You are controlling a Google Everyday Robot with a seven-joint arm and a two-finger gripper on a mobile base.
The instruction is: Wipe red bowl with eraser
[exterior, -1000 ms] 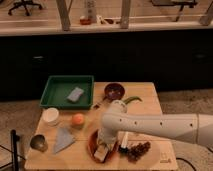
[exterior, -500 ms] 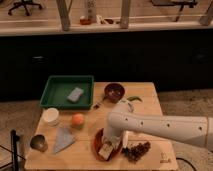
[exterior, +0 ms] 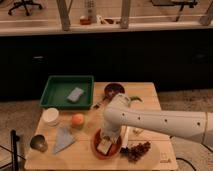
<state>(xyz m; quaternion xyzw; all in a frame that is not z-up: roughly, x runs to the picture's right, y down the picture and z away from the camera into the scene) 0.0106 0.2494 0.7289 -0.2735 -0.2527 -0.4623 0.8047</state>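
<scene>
Reaches in from the right across the table point(exterior: 152, 97) and plants the gripper point(exterior: 106, 141) straight down inside the red bowl point(exterior: 96, 145), near the front edge. Keeps the eraser point(exterior: 104, 147) beneath it, a pale tan block low in the bowl and seemingly against its inner surface. Keeps the gripper shut, but cannot tell whether it truly clamps the block: hidden by the wrist.

Compared with a second ago, sits a touch further right and deeper over the bowl's middle, with the elbow swung higher toward the maroon bowl point(exterior: 114, 91). Half a second ago, looked almost the same as now. Leaves the red bowl roughly where it was, apart from a slight nudge rightward.

Reads, as a judgement, like a wiping stroke under way rather than an approach: already in the bowl, tool down, only small sideways travel. Calls next for more passes around the inside, with light pressure so as not to drag the bowl into the grapes point(exterior: 138, 149) just beside it.

Leaves untouched the green tray point(exterior: 50, 95) with its sponge point(exterior: 75, 94), the white cup point(exterior: 50, 116), the orange point(exterior: 77, 119) and the grey cloth point(exterior: 64, 138).
</scene>
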